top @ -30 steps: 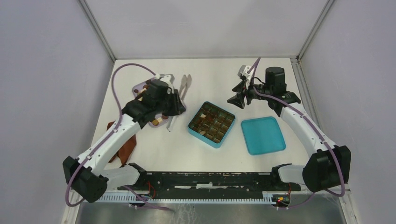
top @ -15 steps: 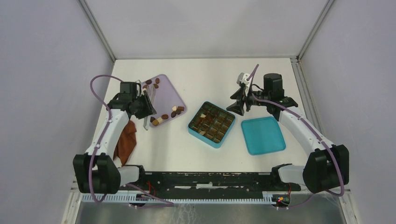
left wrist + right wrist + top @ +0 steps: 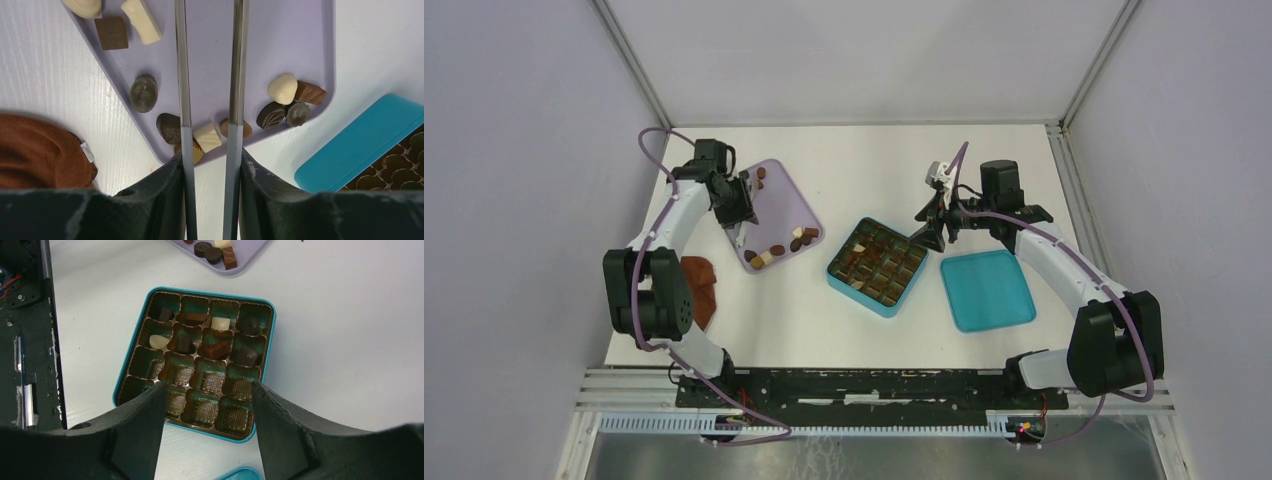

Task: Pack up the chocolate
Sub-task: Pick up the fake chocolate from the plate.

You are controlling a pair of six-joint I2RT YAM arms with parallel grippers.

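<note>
The chocolate (image 3: 207, 137) lies as several small dark, tan and cream pieces on the lilac tray (image 3: 280, 45), also seen from above (image 3: 779, 195). My left gripper (image 3: 210, 165) is shut on metal tweezers (image 3: 181, 75), whose two blades reach out over the tray; their tips run out of the wrist view. From above, the left gripper (image 3: 736, 212) hangs at the tray's left side. My right gripper (image 3: 207, 390) is open and holds nothing, at the far right corner of the teal box (image 3: 270, 340). Several chocolates sit in the box's far cells.
The teal box (image 3: 876, 266) stands mid-table, its teal lid (image 3: 987, 290) flat to its right. A reddish-brown cloth (image 3: 699, 285) lies left of the tray, near the left arm. The right gripper (image 3: 929, 232) is at the box's far right corner.
The left arm has pulled back and left, uncovering the tray, still holding the tweezers. The right gripper has shifted slightly toward the box.
</note>
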